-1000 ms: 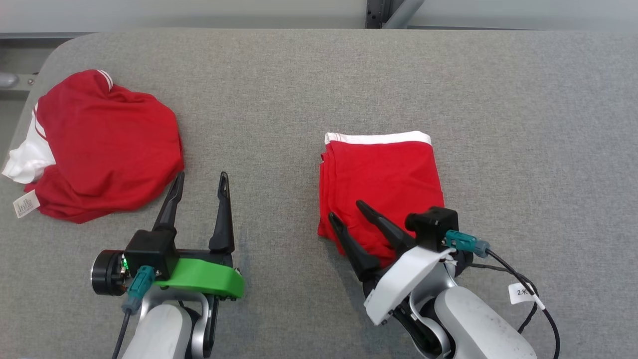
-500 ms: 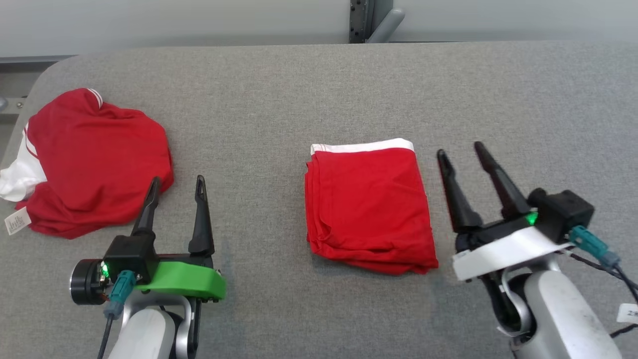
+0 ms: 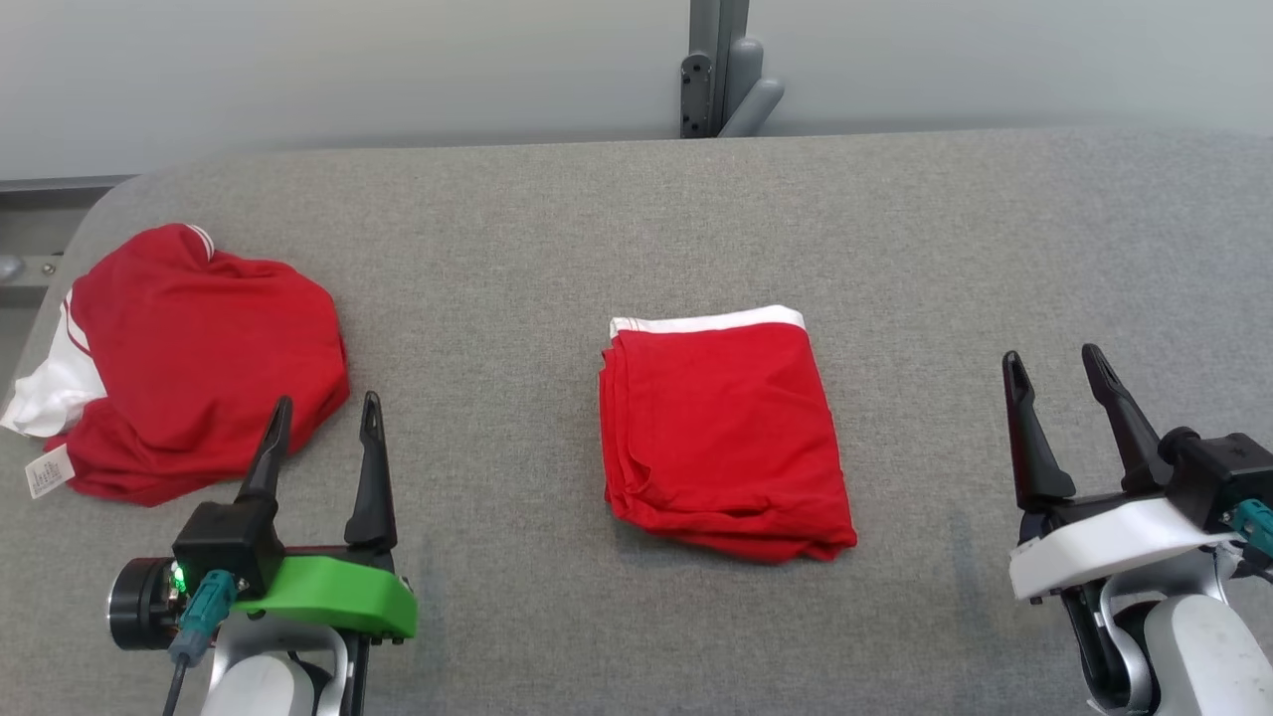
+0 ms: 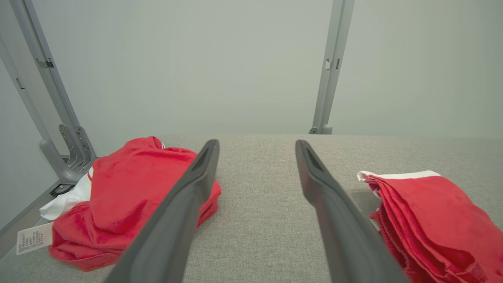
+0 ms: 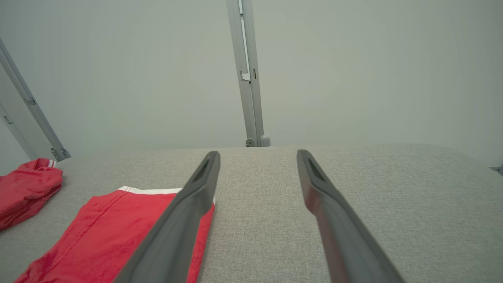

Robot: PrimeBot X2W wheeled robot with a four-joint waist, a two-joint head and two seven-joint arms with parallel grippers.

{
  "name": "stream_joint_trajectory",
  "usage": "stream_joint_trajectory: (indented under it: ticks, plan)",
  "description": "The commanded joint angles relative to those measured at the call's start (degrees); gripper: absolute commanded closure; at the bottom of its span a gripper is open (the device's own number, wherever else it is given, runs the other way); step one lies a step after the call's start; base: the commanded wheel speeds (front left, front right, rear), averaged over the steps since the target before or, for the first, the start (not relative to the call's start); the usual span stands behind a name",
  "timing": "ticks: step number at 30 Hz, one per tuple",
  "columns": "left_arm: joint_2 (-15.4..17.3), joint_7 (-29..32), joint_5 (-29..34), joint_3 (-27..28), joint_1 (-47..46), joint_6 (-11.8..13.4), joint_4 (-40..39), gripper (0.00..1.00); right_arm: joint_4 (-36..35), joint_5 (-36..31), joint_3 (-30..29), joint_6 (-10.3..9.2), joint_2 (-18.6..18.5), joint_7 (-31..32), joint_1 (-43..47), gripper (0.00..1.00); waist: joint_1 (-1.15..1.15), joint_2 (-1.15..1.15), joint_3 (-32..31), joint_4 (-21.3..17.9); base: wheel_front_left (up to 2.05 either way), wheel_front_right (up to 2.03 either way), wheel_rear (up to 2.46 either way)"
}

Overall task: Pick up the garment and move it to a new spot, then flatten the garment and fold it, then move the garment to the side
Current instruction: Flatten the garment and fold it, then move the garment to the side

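Crumpled red cloth with white trim and a white label lies at the far left of the grey padded table, near its rounded corner. Just beside the cloth's near edge is the left gripper, its two dark fingers spread apart with nothing between them. At the middle of the table the folded red garment lies flat as a neat rectangle, its white band along the far edge and its stacked layers showing on the left side. Well to the right of it, and apart from it, the right gripper likewise stands spread and empty above bare fabric.
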Motion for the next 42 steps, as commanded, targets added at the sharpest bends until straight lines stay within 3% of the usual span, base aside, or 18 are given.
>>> stream_joint_trajectory:
  ticks: [1, 9, 42]
  plan:
    - [0.6, 0.3, -0.2, 0.1, 1.1, -0.3, -0.2, 0.0, 0.2, -0.6, 0.1, -0.02, -0.2, 0.1, 1.1, 0.0, 0.0, 0.0, -1.4, 0.0, 0.0, 0.0, 0.0]
    - [2.5, 1.4, -1.4, -0.2, 4.7, -1.4, -1.8, 0.0, 0.4, -0.4, 0.6, -0.02, -0.3, 0.8, 4.7, 0.0, 0.0, 0.0, -5.0, -0.1, 0.0, 0.0, 0.0]
    - [4.6, 4.8, -1.9, -2.3, 9.9, 0.3, -6.1, 0.0, -2.4, -0.7, -1.2, -0.03, 0.8, 3.6, 10.1, 0.0, 0.0, 0.0, -7.9, -0.6, 0.0, 0.0, 0.0]
